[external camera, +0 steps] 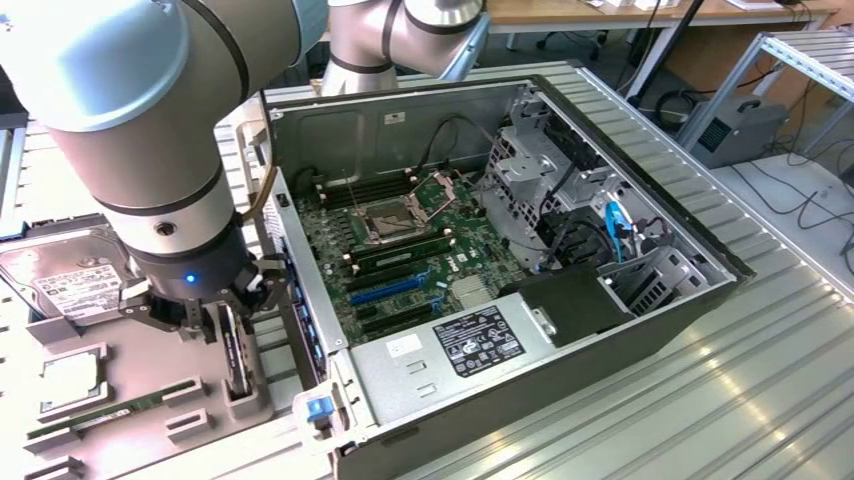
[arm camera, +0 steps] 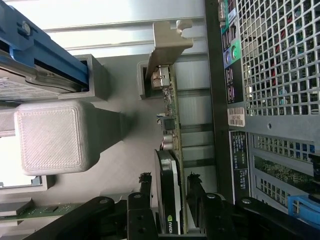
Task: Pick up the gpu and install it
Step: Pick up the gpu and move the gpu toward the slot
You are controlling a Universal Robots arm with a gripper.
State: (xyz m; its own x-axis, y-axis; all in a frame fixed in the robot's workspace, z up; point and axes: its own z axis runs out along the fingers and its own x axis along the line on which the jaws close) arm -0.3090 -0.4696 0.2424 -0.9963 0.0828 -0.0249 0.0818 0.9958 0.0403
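The gpu [external camera: 238,366] stands on edge in a slot of the grey parts tray [external camera: 140,455], just outside the open computer case [external camera: 400,415]. My gripper [external camera: 224,338] is lowered over its top edge. In the wrist view, the gpu [arm camera: 171,150] shows a green board, a black cooler and a silver end bracket [arm camera: 168,42]. My gripper [arm camera: 169,184] straddles the cooler end, one finger on each side. Narrow gaps remain between the fingers [arm camera: 146,186] and the card, so the gripper is open. Inside the case, the motherboard [external camera: 414,255] shows blue expansion slots [external camera: 384,291].
A silver hard drive [external camera: 64,282], a square chip [external camera: 67,378] and a green memory stick [external camera: 100,412] lie elsewhere on the tray. The case's perforated rear panel [arm camera: 270,75] stands close beside the card. Cables and drive cages [external camera: 607,235] fill the case's far end.
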